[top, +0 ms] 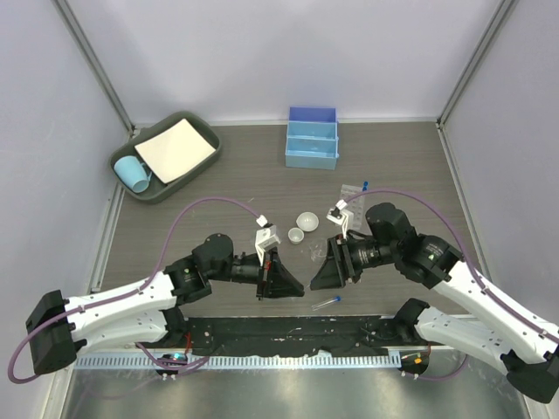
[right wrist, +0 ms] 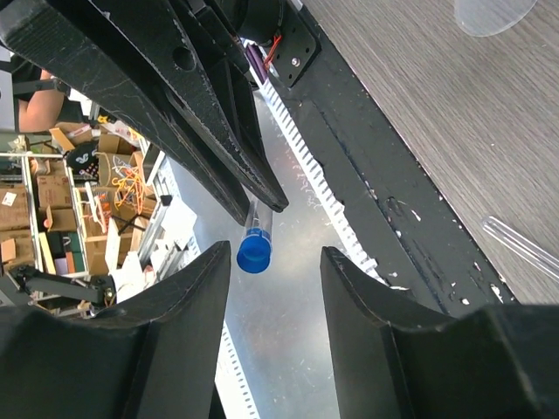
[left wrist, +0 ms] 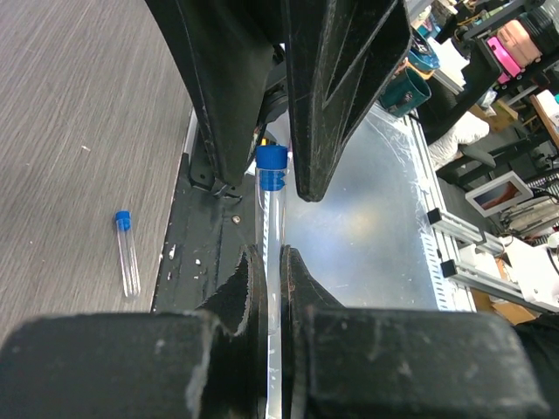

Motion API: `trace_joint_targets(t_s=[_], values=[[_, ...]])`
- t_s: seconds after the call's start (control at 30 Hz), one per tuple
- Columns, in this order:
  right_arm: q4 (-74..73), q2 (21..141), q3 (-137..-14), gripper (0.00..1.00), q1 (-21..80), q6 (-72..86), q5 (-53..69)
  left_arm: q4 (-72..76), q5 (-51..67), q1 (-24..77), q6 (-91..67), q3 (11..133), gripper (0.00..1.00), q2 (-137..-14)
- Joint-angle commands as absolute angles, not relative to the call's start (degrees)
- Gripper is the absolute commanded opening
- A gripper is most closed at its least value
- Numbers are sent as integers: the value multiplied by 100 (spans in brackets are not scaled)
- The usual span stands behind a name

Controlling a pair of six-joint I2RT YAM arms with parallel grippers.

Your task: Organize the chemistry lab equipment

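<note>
My left gripper [left wrist: 271, 253] is shut on a clear tube [left wrist: 274, 218] with a blue cap [left wrist: 272, 166], held above the table's near edge. The capped end points at my right gripper [right wrist: 275, 253], which is open. Its fingers [right wrist: 188, 297] stand on either side of the blue cap [right wrist: 254, 251] without touching it. From above, the left gripper [top: 297, 285] and the right gripper [top: 318, 278] meet tip to tip. A second blue-capped tube [top: 327, 303] lies on the table just in front of them. Two round whitish dishes [top: 307, 220] sit behind, and a clear tube rack [top: 353, 194] is at the right arm's wrist.
A light-blue divided box [top: 312, 137] stands at the back centre. A grey tray [top: 166, 196] at the back left holds a white sheet and a light-blue cup [top: 133, 173]. A small clear piece [top: 313, 253] lies between the grippers and the dishes. The black base rail [top: 288, 336] runs along the near edge.
</note>
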State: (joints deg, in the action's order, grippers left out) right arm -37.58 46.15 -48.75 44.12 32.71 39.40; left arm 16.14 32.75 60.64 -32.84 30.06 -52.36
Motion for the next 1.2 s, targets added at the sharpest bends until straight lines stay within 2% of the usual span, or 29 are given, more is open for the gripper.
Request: trace_joint_targets(t_s=[0.0, 0.5, 0.73, 1.17], values=[[-3454, 4684, -5010, 50, 4587, 3393, 3797, 1951, 3480, 6003, -3331, 2988, 0, -5212], [-3401, 4948, -5396, 43, 4746, 3349, 3489, 2013, 3524, 5968, -3375, 2900, 0, -5177], [-3393, 4957, -5440, 31, 4799, 3392, 3454, 2004, 3481, 5950, -3358, 2857, 0, -5133], [-3401, 4975, -5388, 33, 4922, 3419, 3428, 1942, 3516, 5845, -3313, 2909, 0, -5177]])
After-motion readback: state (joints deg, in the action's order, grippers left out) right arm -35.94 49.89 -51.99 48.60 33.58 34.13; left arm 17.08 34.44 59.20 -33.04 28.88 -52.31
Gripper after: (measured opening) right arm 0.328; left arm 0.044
